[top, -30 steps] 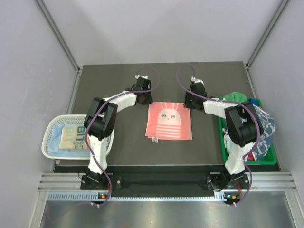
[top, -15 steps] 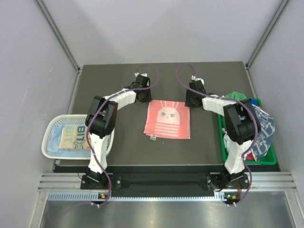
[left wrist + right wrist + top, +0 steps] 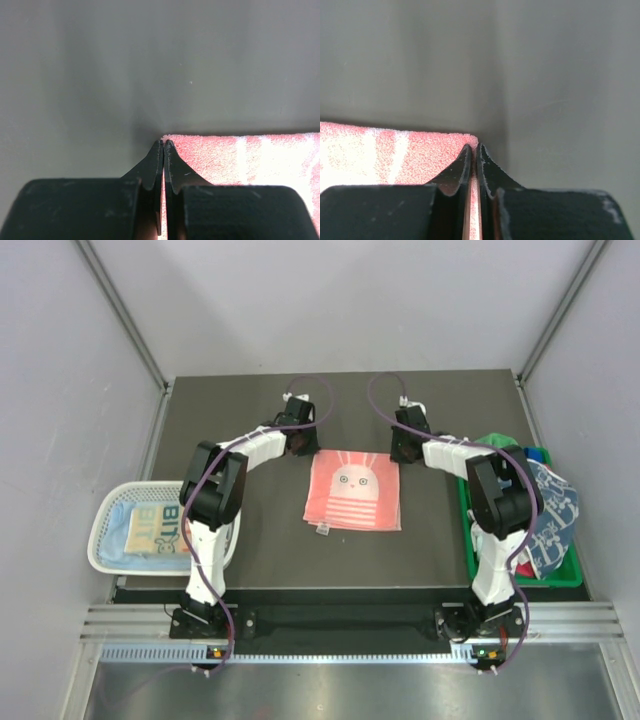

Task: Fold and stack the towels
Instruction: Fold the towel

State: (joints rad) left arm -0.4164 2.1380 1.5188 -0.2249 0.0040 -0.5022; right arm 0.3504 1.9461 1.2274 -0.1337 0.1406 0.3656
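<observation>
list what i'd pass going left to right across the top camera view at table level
white mesh basket → left gripper at the towel's far left corner → coral pink bunny towel → right gripper at its far right corner → green bin

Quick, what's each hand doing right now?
Left hand: closed, pinching the coral towel at its far-left corner.
Right hand: closed, pinching the same towel's far-right corner.

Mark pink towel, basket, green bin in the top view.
pink towel (image 3: 352,492), top view, middle of the rabbit print
basket (image 3: 101,525), top view, left mesh wall
green bin (image 3: 558,581), top view, near rim
</observation>
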